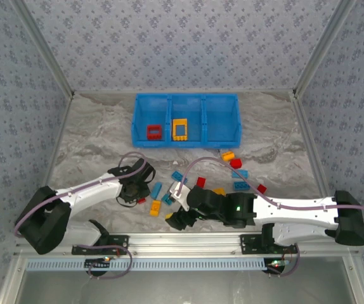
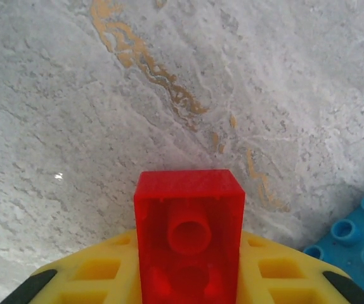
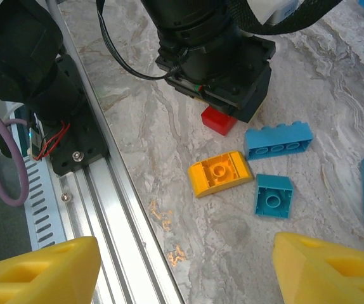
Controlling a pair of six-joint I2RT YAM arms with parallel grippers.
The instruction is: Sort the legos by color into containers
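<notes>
Top external view: grey marbled tabletop (image 1: 93, 145), patterned panels on three sides. Left arm (image 1: 87, 188) extended from the near left corner toward mid-table. Right arm (image 1: 283, 212) laid along the near edge from the near right corner, wrist pointing at the left one. Bright blue bin (image 1: 186, 143) against the far edge, mid-width, three compartments side by side: red frame brick (image 1: 153, 132) in the left one, yellow-orange brick (image 1: 180, 130) in the middle one.

Left gripper (image 1: 137, 197) low over the tabletop, left of centre, nearer the near edge than the bin, clamped on a small red brick (image 2: 189, 234). Left wrist view: yellow fingers (image 2: 93, 278) tight against both sides of it, hollow underside toward the lens, a blue brick (image 2: 356, 237) just beside at the lower right. Right wrist view: same red brick down at the marble under the left gripper's black body; resting or just lifted, cannot tell.

Right gripper (image 3: 187, 253) spread wide, holding nothing, beside the aluminium rail (image 3: 125, 209) at the near edge. Ahead of its fingers and apart from them: orange curved brick (image 3: 219, 174), long blue brick (image 3: 277, 139), small teal brick (image 3: 273, 195), close together, with the red brick just beyond.

Remaining loose legos (image 1: 240, 185) scattered between bin and arms, mostly right of centre, red, blue and orange mixed.
</notes>
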